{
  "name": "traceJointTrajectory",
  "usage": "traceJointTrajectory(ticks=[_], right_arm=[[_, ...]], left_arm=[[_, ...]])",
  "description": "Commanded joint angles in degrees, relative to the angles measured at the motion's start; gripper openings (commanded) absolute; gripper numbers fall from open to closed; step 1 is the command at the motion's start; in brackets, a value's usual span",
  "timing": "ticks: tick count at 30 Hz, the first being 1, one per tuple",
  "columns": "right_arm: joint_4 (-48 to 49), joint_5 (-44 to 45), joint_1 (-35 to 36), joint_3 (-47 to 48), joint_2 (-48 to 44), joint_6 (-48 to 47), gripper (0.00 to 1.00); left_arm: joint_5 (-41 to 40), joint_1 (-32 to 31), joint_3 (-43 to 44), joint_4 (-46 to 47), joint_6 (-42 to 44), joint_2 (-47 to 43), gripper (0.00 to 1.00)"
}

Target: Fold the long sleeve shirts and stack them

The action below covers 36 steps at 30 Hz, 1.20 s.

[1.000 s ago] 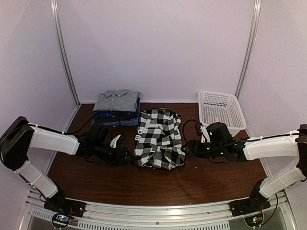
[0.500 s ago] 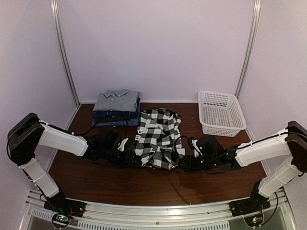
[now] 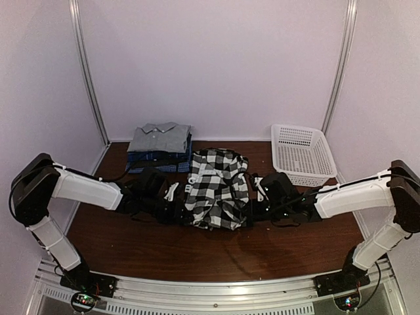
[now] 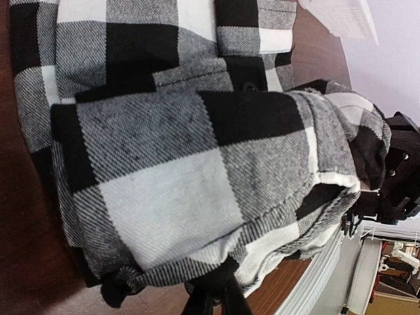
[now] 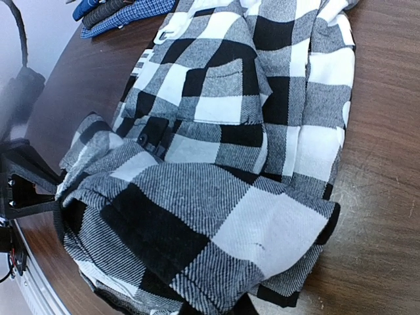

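Checked shirt (image 3: 216,187), held at its near hem, both sides.
My left jaws and right jaws each pinch a hem corner; its length runs away from me, collar farthest.

Beyond the left gripper (image 3: 184,211) rise pale lilac walls (image 3: 210,65) with metal rails (image 3: 90,79); beneath it lies a dark wooden table (image 3: 216,252).

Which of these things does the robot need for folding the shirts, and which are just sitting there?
For the job:
- black-and-white check shirt, in the middle
- pile of folded shirts, grey one on top, back left

Just lying about:
- white basket, back right
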Motion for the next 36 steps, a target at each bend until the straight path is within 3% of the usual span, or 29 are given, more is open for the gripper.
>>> traceJointTrajectory(ticks=[1,7,13,15,17,19,21,25,30,36], right_arm=[[-2.8,2.8,0.1,3.4,0.4,-1.0,0.04],[-5.2,4.0,-2.2,8.5,2.0,-1.6,0.0],[-6.8,3.5,-8.8,17.5,8.1,-3.2,0.02],[-8.3,3.1,-10.6,21.1,10.7,-4.1,0.1],[-9.9,2.5,-11.8,24.3,12.5,-4.9,0.24],[-11.3,2.2,-12.5,26.8,13.4,-5.9,0.4],[-13.0,2.3,-12.7,28.6,13.6,-6.9,0.5],[-14.6,3.0,-12.6,28.1,11.3,-7.8,0.56],[-13.8,2.6,-11.7,23.0,6.0,-7.5,0.54],[-10.0,2.1,-9.8,15.2,1.7,-7.0,0.39]], left_arm=[[-1.2,-0.1,3.5,-0.6,0.5,-1.4,0.03],[-1.6,3.6,10.9,-5.4,2.9,1.6,0.0],[-0.1,10.1,24.8,-11.3,7.4,12.5,0.0],[-0.2,11.7,29.5,-13.4,8.2,16.0,0.08],[0.3,12.9,33.3,-14.7,8.7,18.4,0.2],[-0.1,13.4,36.5,-16.3,9.2,18.9,0.42],[-0.9,13.6,38.3,-17.9,10.2,18.3,0.56],[-3.8,14.3,37.9,-19.8,11.7,15.0,0.67],[-5.6,15.0,31.2,-18.3,12.1,9.0,0.68],[-3.7,14.4,23.1,-15.0,12.6,6.6,0.58]])
